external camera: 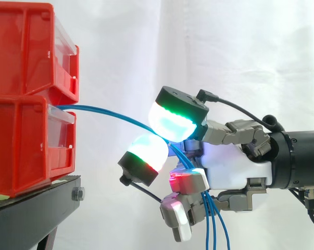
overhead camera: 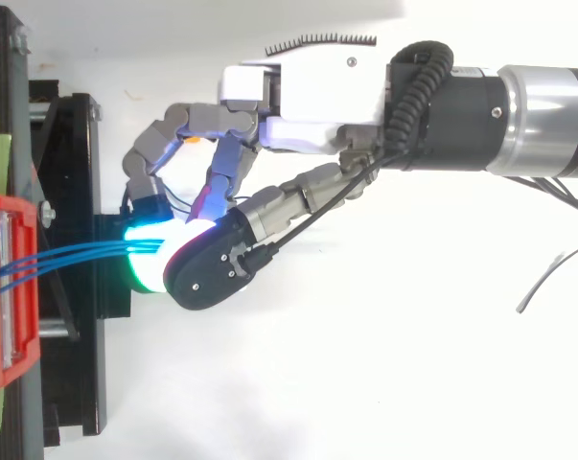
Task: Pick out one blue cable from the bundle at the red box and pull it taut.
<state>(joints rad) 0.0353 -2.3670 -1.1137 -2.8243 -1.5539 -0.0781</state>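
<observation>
- Arm comes in level from 3 o'clock in the side view, with the hand [external camera: 230, 169] aimed toward 9 o'clock at the stacked red bins [external camera: 26, 104].
- Fingers are curled in, and two glowing pads [external camera: 172, 122] pinch together on the blue cables [overhead camera: 73, 254], several strands at once.
- In the side view the cables arc out of the lower bin's front to the pads, then hang past the palm toward 6 o'clock.
- Bins sit on the black stand [external camera: 37, 208].
</observation>
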